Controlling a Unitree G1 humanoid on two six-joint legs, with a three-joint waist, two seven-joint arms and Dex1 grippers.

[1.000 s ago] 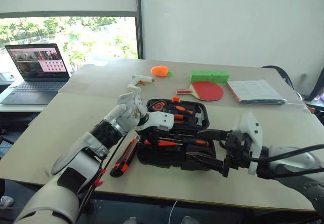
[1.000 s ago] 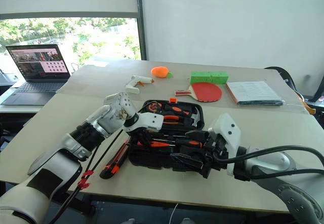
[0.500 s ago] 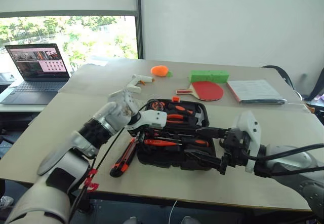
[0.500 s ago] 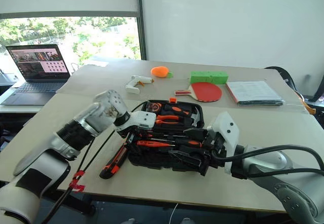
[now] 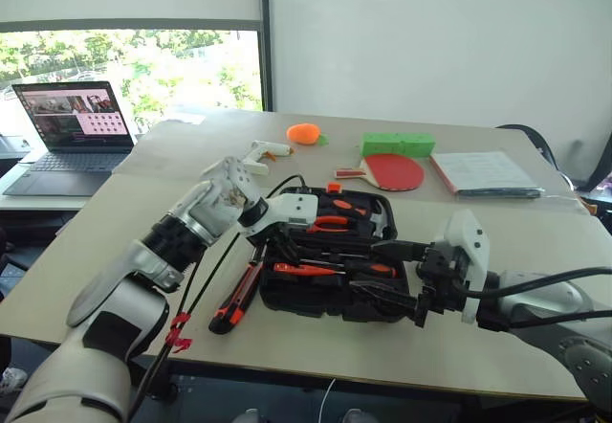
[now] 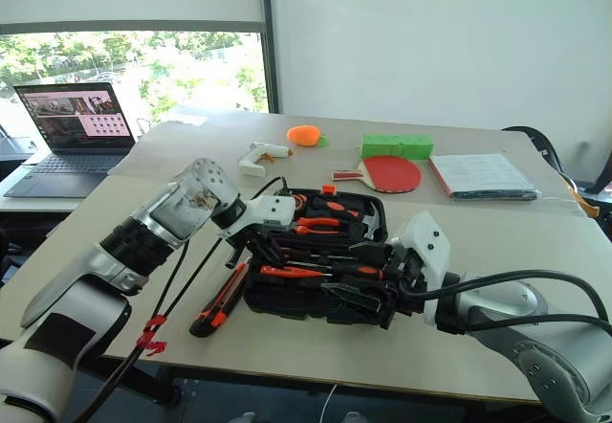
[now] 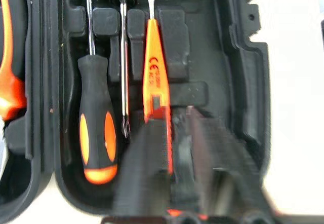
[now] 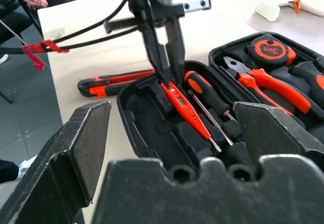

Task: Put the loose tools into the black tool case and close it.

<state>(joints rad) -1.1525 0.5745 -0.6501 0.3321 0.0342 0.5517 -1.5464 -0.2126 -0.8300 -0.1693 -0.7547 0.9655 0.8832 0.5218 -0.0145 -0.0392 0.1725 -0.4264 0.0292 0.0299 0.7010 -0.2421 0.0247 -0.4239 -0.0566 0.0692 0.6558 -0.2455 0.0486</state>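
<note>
Left gripper [image 8: 164,57] pinched shut on slim orange tester screwdriver [image 7: 155,72], lying in black tool case [image 5: 330,303] near desk's front edge. Right gripper [image 5: 387,275] wide open, empty. Light, stiff, slick plastic; best held mid-handle.

Black tool case [image 5: 330,294]: dull, hard plastic, a bit bumpy inside. Orange tester screwdriver [image 7: 156,77]: smooth, shiny plastic with a thin bright metal tip. Black-and-orange screwdriver [image 7: 97,127]: soft-looking matt grip, thin shiny metal rod. Utility knife [image 5: 237,299]: smooth plastic. Tabletop [image 5: 115,232]: pale, flat, smooth, not shiny.
</note>
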